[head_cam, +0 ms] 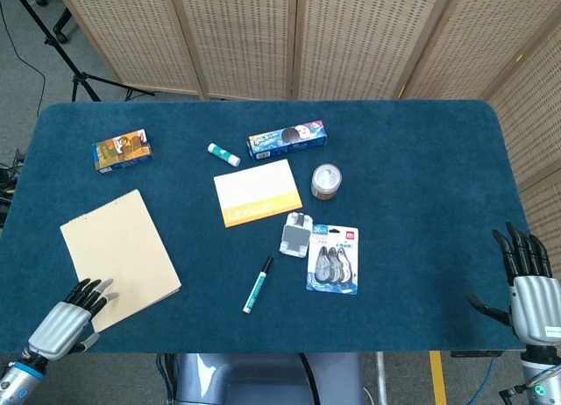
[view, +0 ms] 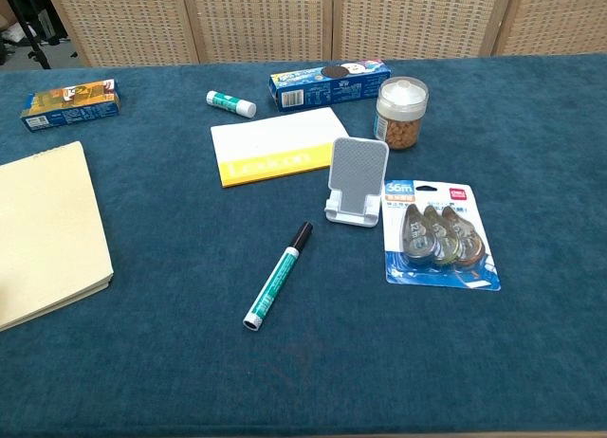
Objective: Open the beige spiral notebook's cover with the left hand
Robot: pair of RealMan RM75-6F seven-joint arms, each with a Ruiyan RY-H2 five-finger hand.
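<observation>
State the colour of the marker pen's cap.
Black, on the green-barrelled marker pen; the cap shows best in the chest view.

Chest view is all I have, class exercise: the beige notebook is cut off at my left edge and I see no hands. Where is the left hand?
Observer: In the head view, the left hand sits at the notebook's near corner, fingers over its edge.
Operator: Is the cover lifted?
Observer: No, it lies flat and closed.
Operator: And the right hand?
Observer: The right hand is at the table's near right corner, fingers apart, holding nothing.
</observation>
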